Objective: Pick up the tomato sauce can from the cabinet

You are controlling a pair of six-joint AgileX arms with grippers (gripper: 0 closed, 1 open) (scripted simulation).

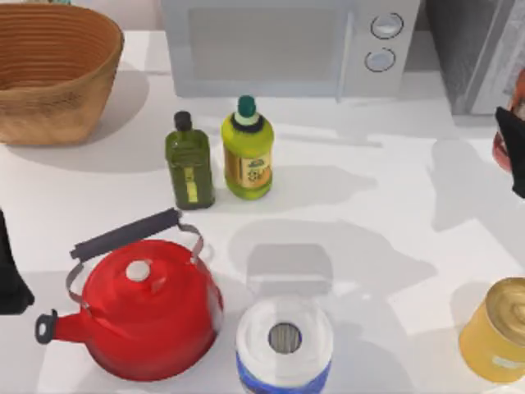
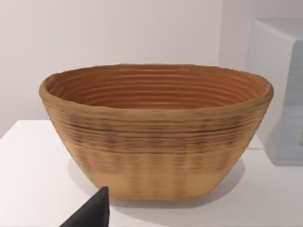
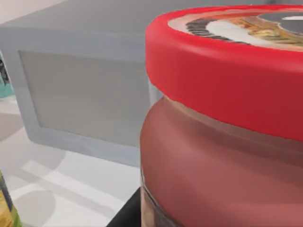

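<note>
1. The right tool [image 1: 513,152] sits at the far right edge of the surface in the top view, a dark shape just in front of the cabinet [image 1: 472,49]. Whether its fingers are apart or together cannot be told.
2. The tomato sauce can [image 3: 222,142] looms very close in the right wrist view, with a red rim around a printed top and a dull red body; a dark finger [image 3: 128,215] lies against its lower side. In the top view a sliver of red sits at the right edge beside the tool.
3. The cabinet stands at the back right corner, dark grey and speckled, with a paler panel edge.
4. Left of it stands the pale grey microwave [image 1: 279,45], two round knobs on its front.
5. A yellow can [image 1: 502,332] stands at the front right of the surface, well apart from the tool.
6. Mid-surface stand a dark green bottle [image 1: 189,162] and a yellow-green bottle [image 1: 247,150], just beside each other.
7. At the front are a red kettle [image 1: 148,308] and a white roll with a blue base [image 1: 285,345].
8. A woven basket [image 1: 53,70] sits back left.
9. The left tool [image 1: 12,271] is parked at the left edge; a dark finger tip [image 2: 92,213] shows before the basket. Its opening cannot be told.
</note>
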